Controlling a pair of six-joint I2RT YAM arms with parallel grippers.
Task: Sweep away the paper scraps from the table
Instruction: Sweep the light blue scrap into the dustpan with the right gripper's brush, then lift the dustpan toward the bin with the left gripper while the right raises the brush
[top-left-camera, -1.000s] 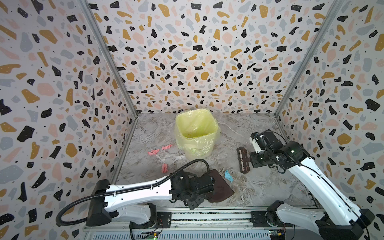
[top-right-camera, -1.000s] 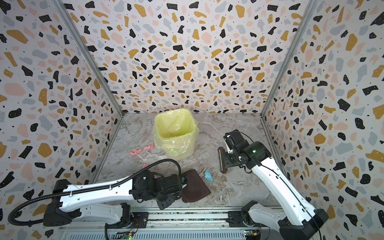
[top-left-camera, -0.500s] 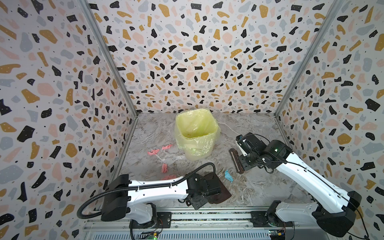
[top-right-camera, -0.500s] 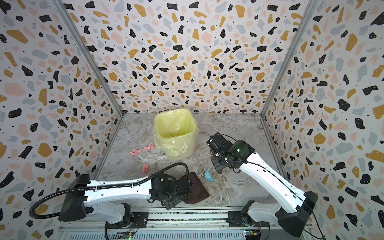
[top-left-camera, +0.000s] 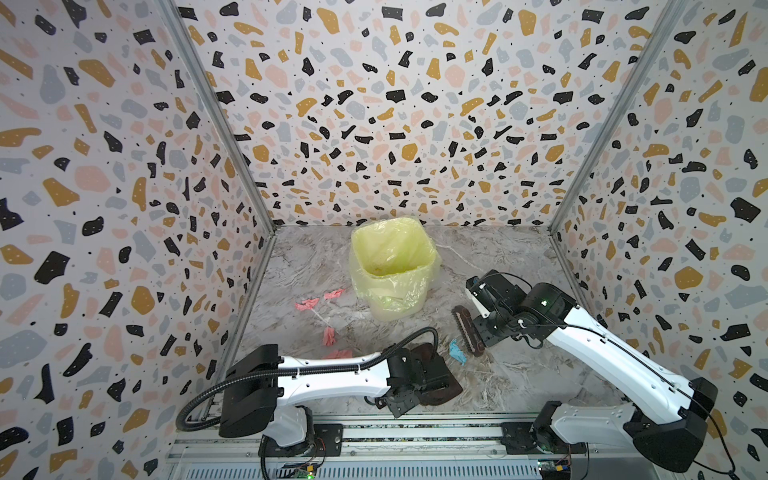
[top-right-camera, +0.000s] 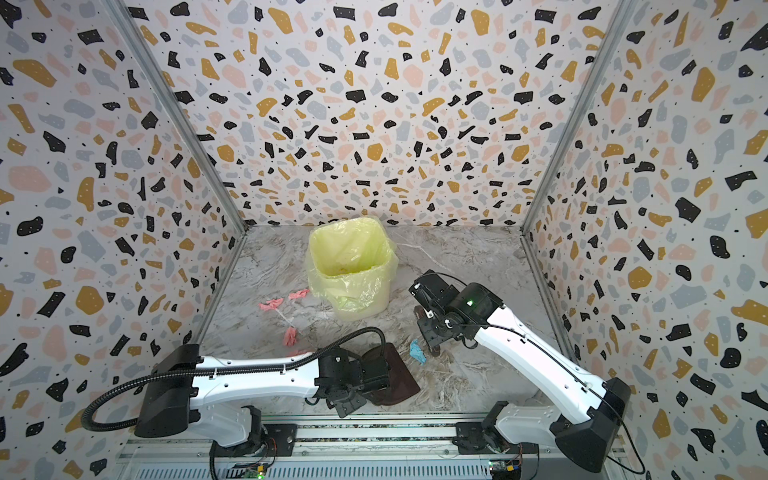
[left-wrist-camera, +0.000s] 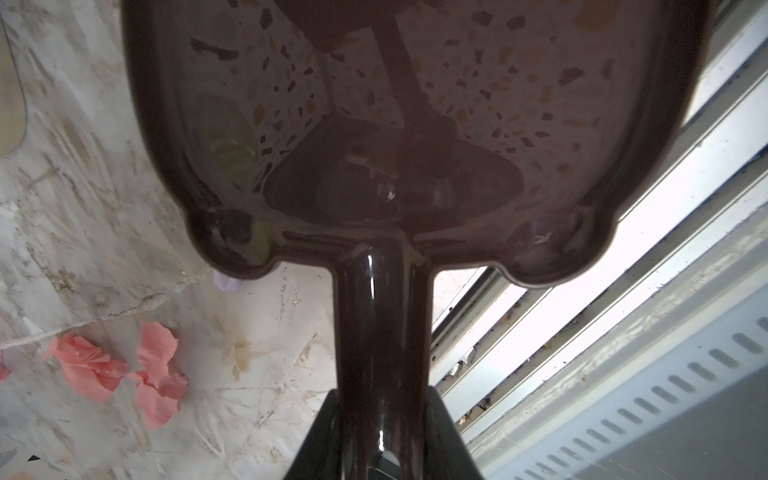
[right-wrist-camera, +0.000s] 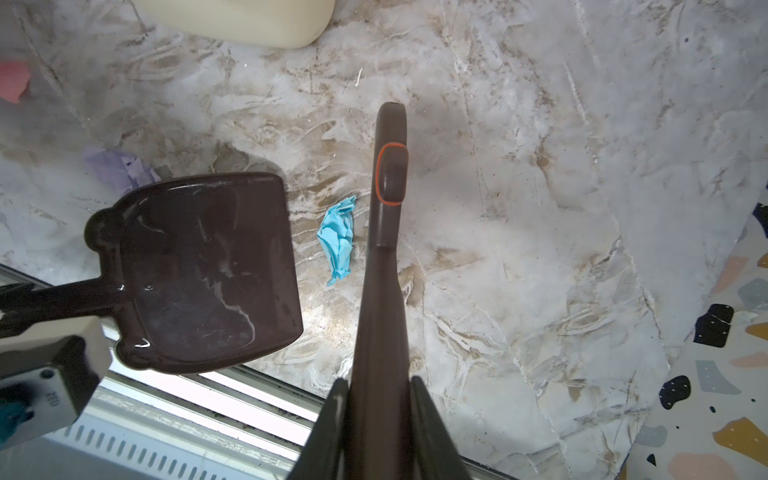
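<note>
On the table (top-left-camera: 511, 266), my left gripper (left-wrist-camera: 380, 399) is shut on the handle of a brown dustpan (top-left-camera: 440, 384) that lies flat near the front edge. My right gripper (right-wrist-camera: 378, 386) is shut on the handle of a brown brush (top-left-camera: 467, 328). The brush stands just right of a light blue paper scrap (top-left-camera: 457, 351), which lies between the brush (right-wrist-camera: 384, 216) and the dustpan's mouth (right-wrist-camera: 286, 257). Pink paper scraps (top-left-camera: 307, 304) (top-left-camera: 329, 336) lie to the left, and a lilac scrap (right-wrist-camera: 118, 168) lies beside the dustpan.
A bin with a yellow plastic liner (top-left-camera: 392, 266) stands at the middle back. Terrazzo walls close in the left, back and right sides. A metal rail (top-left-camera: 415, 432) runs along the front edge, right beside the dustpan.
My right arm has carried the brush left and a little nearer, up to the blue scrap. The left arm has swung, and its gripper has come down a little.
</note>
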